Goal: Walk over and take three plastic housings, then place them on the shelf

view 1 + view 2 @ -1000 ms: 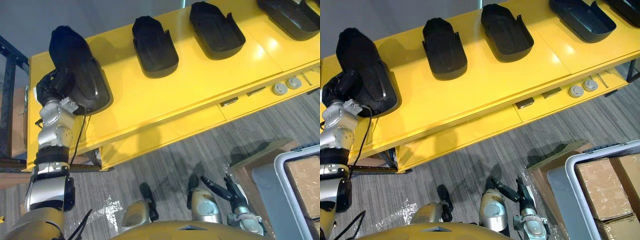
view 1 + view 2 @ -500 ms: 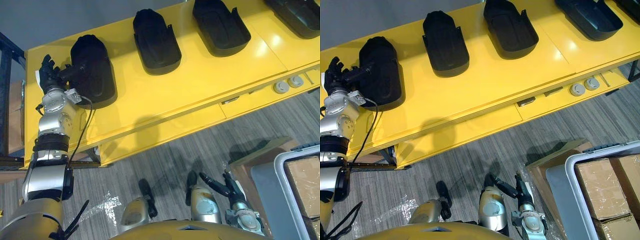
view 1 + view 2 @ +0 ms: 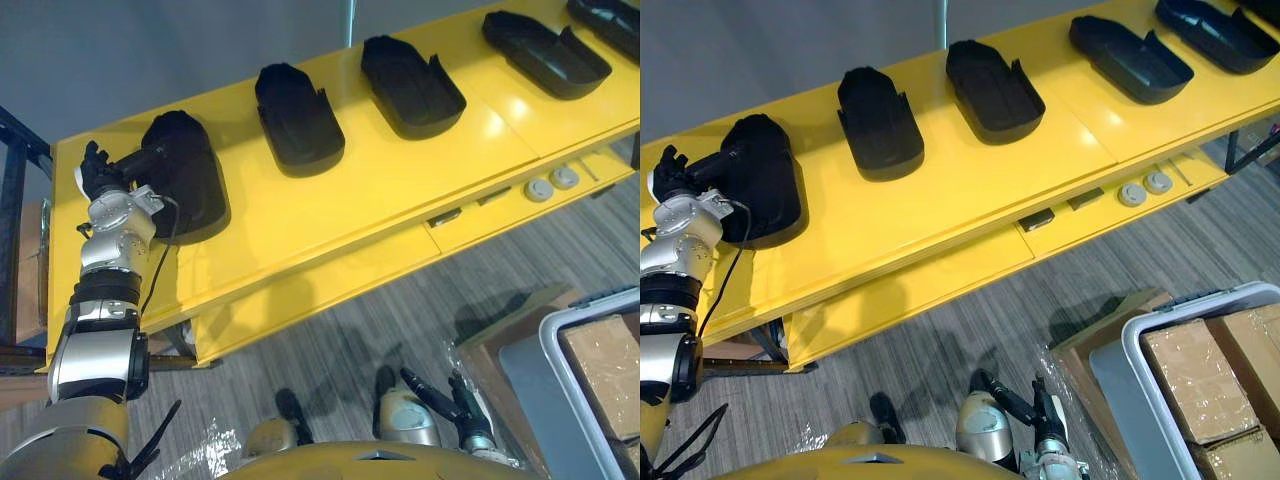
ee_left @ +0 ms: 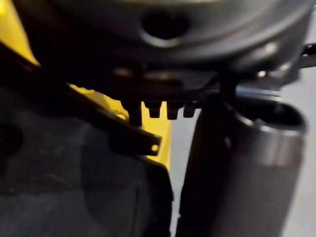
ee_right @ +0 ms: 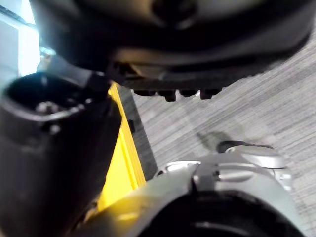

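left hand [image 3: 98, 178] stands with loose, straight fingers at the end of the glossy yellow shelf [image 3: 380, 190], thumb against the leftmost housing [image 3: 188, 180], a matte black rounded plastic shell lying flat. similar shells [image 3: 297, 122] lie in a row. right hand [image 3: 455, 398] hangs low, fingers straight, over the grey striped floor [image 3: 330, 330].

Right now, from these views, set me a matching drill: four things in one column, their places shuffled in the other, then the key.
1. left hand
2. right hand
3. cardboard boxes
4. round discs

A. in the grey bin
B. on the yellow table, lower front ledge
C. by the leftmost housing
D. low over the floor

Pairs: 1-C, 2-D, 3-A, 4-B.
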`<state>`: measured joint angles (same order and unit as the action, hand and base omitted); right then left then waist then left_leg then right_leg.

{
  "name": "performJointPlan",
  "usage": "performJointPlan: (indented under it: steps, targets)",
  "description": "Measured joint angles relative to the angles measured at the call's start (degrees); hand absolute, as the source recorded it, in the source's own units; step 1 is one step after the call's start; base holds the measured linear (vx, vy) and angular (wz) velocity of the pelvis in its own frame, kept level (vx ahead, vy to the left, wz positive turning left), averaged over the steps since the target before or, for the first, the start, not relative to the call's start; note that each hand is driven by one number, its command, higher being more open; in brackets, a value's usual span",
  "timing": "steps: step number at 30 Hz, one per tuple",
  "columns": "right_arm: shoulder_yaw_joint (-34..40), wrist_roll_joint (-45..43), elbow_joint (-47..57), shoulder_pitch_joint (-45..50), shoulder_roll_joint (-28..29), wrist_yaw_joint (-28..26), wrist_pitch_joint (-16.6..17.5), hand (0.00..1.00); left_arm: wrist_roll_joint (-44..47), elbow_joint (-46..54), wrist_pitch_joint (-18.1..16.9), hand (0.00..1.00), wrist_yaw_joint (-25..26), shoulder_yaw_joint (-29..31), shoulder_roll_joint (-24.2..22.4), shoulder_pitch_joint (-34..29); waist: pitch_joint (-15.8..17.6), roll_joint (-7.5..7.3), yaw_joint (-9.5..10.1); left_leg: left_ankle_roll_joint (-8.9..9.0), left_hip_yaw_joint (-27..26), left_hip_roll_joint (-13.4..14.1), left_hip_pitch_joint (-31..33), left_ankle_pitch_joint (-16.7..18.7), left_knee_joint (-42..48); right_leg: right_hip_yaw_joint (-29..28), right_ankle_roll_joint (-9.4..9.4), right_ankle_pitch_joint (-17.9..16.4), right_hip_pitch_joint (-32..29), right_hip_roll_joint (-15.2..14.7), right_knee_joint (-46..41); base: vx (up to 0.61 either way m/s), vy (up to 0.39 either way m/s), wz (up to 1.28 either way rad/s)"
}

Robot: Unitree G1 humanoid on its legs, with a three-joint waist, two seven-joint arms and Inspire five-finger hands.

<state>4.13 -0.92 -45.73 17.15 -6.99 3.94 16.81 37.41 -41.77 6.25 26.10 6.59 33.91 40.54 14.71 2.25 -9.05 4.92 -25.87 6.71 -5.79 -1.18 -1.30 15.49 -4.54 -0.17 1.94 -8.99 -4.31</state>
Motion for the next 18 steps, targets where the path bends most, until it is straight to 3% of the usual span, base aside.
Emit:
performJointPlan:
  steps: [3,6,14,18]
  targets:
    - [-0.16,0.05,-0.06,-0.25,0.33,0.48,1.67,1.0,0.39,5.5,-0.16,1.0,-0.06,0.0,-0.53,-0.24,-1.43,-0.27,0.54,0.01,-0.59,-0.29,-0.86,0.0,-0.66,0.08,-0.02,0.58,1.18,0.0,1.52,0.02,0.015,-0.01]
    - [-0.38,0.06,-0.01,-0.27,0.39,1.24,2.42,1.0,-0.13,11.29,-2.75,1.0,0.04,0.01,-2.64,-0.79,-3.58,-0.15,1.07,0.0,-0.58,-0.37,-0.91,0.01,-1.35,0.11,-0.02,0.58,1.21,0.11,1.72,0.01,0.01,0.02]
    - [-0.33,0.02,0.87,0.56,0.23,1.73,2.44,1.0,-6.58,19.72,-7.06,1.0,3.42,0.05,-4.28,-1.21,-6.19,0.28,1.24,-0.62,-0.73,-1.09,-2.17,-0.74,-3.7,0.05,-0.37,1.85,2.59,0.18,3.64,-0.03,0.01,0.0]
    - [-0.34,0.04,0.15,1.61,0.33,1.66,2.34,1.0,-9.3,33.44,-9.17,1.0,1.71,0.18,-4.61,-9.12,-7.13,0.27,1.62,-0.68,-0.74,-1.36,-2.59,-0.69,-3.76,0.01,-0.44,1.92,3.13,-0.04,3.84,-0.01,0.031,0.0]
